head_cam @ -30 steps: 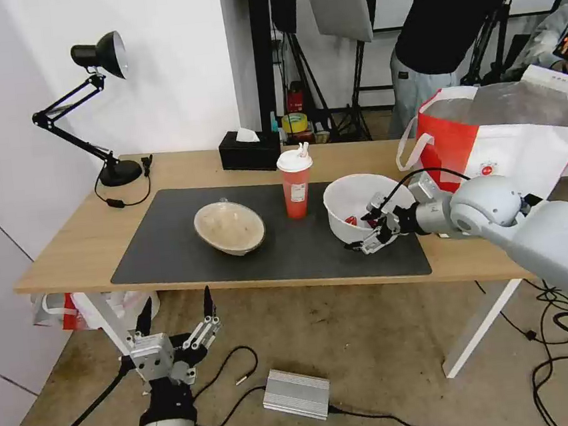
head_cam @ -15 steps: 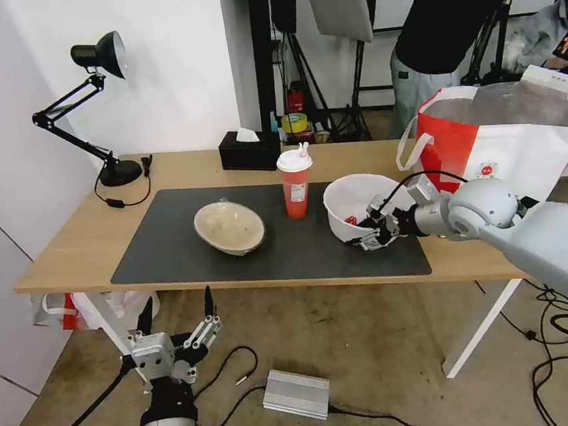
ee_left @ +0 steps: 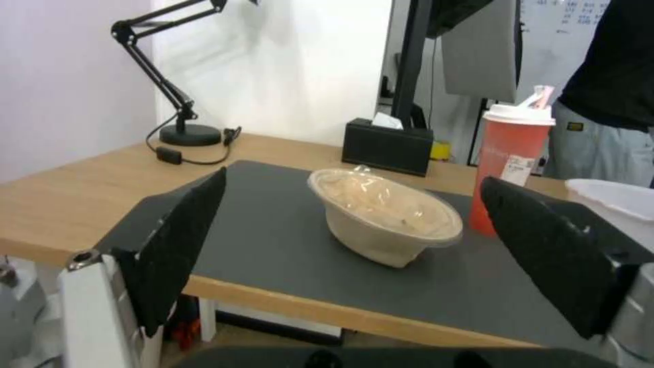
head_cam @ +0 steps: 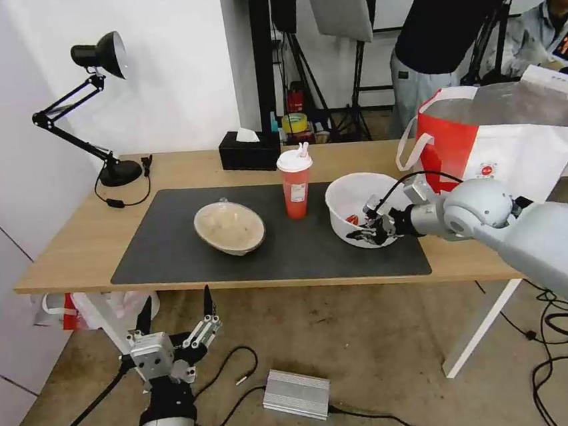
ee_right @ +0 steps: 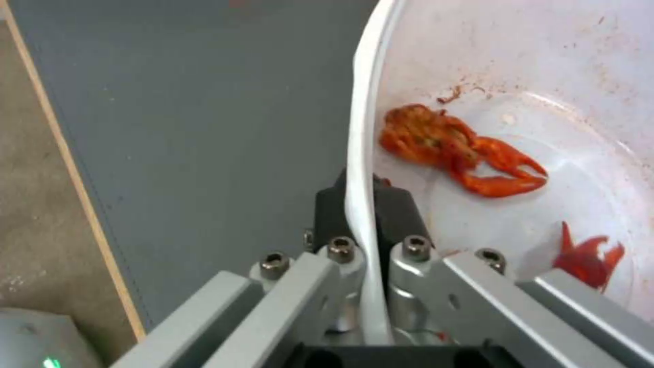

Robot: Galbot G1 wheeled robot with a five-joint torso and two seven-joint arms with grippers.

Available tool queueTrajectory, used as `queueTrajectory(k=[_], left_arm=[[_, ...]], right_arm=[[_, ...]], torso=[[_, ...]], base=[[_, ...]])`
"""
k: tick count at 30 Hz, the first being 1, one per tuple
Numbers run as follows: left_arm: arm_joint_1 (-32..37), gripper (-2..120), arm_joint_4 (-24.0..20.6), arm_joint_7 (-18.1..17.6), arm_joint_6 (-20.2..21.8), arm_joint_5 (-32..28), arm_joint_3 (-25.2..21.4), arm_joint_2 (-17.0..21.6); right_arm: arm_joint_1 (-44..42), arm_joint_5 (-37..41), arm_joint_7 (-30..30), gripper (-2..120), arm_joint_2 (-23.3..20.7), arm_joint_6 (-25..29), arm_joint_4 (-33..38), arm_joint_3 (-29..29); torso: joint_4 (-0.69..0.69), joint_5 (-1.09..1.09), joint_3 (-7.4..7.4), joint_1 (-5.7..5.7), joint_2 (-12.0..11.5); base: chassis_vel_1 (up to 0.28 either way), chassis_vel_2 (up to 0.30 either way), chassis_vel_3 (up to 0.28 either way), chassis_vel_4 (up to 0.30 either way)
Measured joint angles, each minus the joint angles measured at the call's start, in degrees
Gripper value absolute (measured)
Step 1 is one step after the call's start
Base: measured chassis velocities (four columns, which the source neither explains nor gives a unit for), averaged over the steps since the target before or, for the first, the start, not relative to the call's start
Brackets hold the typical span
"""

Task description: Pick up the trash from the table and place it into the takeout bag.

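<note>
Light wood runs the length of the table [head_cam: 66,250], with a dark grey mat [head_cam: 187,249] across its middle and a white wall behind. On the mat stand, from the robot's left to right, the shallow beige bowl [head_cam: 230,227], the tall red cup [head_cam: 296,183] with its white lid, and the large white bowl [head_cam: 362,207] holding red crayfish scraps [ee_right: 460,151]. The right gripper [head_cam: 365,230] reaches in from the right and pinches the near wall of the white bowl; in the right wrist view its black fingers [ee_right: 398,212] sit pressed against either side of the white rim. Just beside that arm, at the table's right end, stands the red-and-white takeout bag [head_cam: 498,142], open at the top with foil lining showing. A black tissue box [head_cam: 249,151] sits behind the cup, and a black desk lamp [head_cam: 97,110] stands at the far left corner. The left gripper [head_cam: 175,317] hangs below the table's front edge, fingers spread wide, holding nothing. Cables and a silver box [head_cam: 296,394] lie on the floor.
</note>
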Motion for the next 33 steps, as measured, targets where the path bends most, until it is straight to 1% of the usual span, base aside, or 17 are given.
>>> queueTrajectory(k=[14, 33], left_arm=[[0.12, 100, -0.33, -0.04, -0.03, -0.03, -0.09, -0.02], [0.68, 100, -0.85, 0.08, -0.04, 0.16, 0.19, -0.04]], right_arm=[[0.63, 0.13, -0.46, 0, -0.12, -0.02, 0.22, -0.14], [1.46, 1.65, -1.12, 0, -1.83, 0.22, 2.63, 1.07]], torso=[[0.00, 0.00, 0.00, 0.00, 0.00], [0.00, 0.00, 0.00, 0.00, 0.00]], base=[[0.000, 0.000, 0.000, 0.000], [0.000, 0.000, 0.000, 0.000]])
